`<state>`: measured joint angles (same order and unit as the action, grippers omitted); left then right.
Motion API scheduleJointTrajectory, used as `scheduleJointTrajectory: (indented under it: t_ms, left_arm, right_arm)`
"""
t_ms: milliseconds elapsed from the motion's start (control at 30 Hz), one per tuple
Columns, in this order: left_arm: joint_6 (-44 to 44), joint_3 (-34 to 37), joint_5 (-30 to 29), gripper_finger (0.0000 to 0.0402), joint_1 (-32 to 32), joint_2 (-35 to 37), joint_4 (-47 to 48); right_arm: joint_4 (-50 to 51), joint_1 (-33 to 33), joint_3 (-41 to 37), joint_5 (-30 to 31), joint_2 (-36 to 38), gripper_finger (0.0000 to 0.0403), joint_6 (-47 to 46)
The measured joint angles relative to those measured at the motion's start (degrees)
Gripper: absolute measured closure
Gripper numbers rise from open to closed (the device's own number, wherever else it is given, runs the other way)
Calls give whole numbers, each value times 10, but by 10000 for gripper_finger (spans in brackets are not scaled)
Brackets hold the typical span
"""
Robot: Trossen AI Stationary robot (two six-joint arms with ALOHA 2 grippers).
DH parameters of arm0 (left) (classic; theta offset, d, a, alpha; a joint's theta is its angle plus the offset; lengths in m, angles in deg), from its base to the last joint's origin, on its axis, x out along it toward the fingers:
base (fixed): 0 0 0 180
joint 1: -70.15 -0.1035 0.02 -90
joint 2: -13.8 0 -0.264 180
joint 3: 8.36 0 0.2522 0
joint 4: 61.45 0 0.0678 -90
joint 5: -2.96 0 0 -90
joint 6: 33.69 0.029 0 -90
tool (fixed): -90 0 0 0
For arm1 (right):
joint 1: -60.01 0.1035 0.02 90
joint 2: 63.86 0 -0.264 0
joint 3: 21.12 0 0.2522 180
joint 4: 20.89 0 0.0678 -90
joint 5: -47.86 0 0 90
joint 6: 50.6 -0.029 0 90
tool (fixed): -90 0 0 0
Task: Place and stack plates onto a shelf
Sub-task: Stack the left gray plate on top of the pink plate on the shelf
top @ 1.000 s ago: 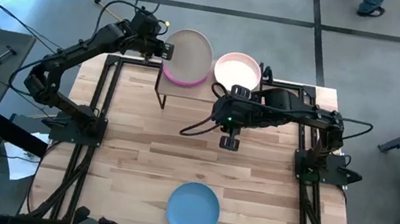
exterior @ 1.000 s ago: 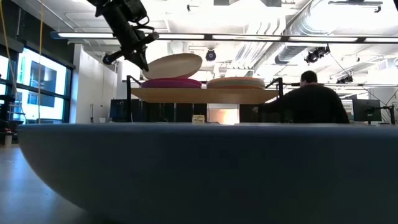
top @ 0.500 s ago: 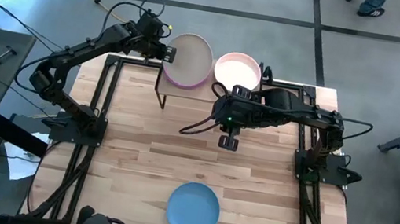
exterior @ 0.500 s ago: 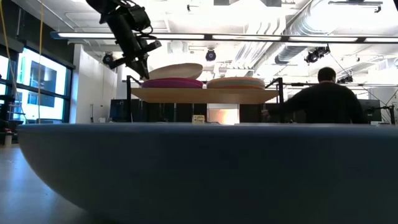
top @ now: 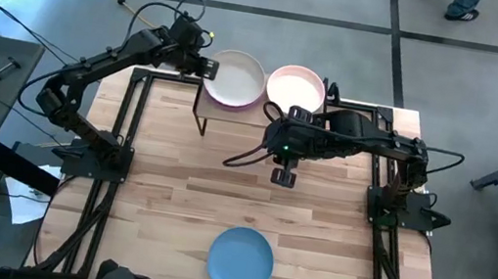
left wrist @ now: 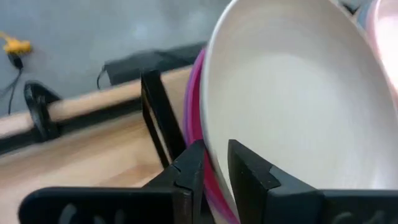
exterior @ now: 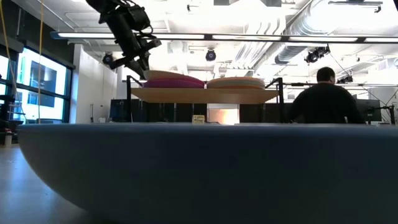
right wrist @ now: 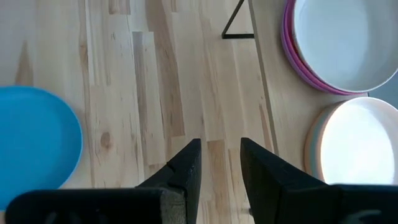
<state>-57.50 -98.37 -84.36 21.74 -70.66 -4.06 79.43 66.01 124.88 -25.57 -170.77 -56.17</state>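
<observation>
Left gripper (left wrist: 214, 168) opening around rim of round matte beige plate (top: 236, 77), flat atop magenta plate (exterior: 174, 82) on light wood shelf (exterior: 205, 94). Right gripper (top: 284, 177) spread above tabletop; blue plate (top: 241, 260) well apart.

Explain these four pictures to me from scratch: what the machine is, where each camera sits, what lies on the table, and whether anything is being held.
This is a robot with two dark arms at a wooden table. One picture looks straight down from above, one looks level across the tabletop, and one comes from a camera on each wrist.

At the far edge stands a small shelf carrying two stacks of plates. The left gripper has just let go of the rim of a beige plate, the top one of the left-hand stack, which lies on a magenta plate. The other stack is topped by a pale pink plate.

The right gripper hangs open and empty over the middle of the table. A blue plate lies alone at the near edge; it is the big blur in the level view.
</observation>
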Motion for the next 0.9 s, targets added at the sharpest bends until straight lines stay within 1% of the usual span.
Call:
scheduleJointTrajectory:
  t_ms: [167,267,333,400,567,900]
  left_arm:
    - [16,-34,4,337,1,0,50]
    - [29,-53,5,337,2,0,50]
    - [31,-61,20,337,2,0,50]
    - [37,-64,28,337,3,0,52]
    - [50,-64,23,337,8,0,83]
    - [65,-64,15,336,12,-7,83]
  right_arm:
    - [-5,0,0,0,0,311,0]
    - [-5,0,0,0,0,311,0]
    - [-7,0,0,0,0,311,0]
    - [-8,0,0,0,0,311,0]
    - [-10,0,0,0,0,311,0]
    - [-14,0,0,0,0,311,0]
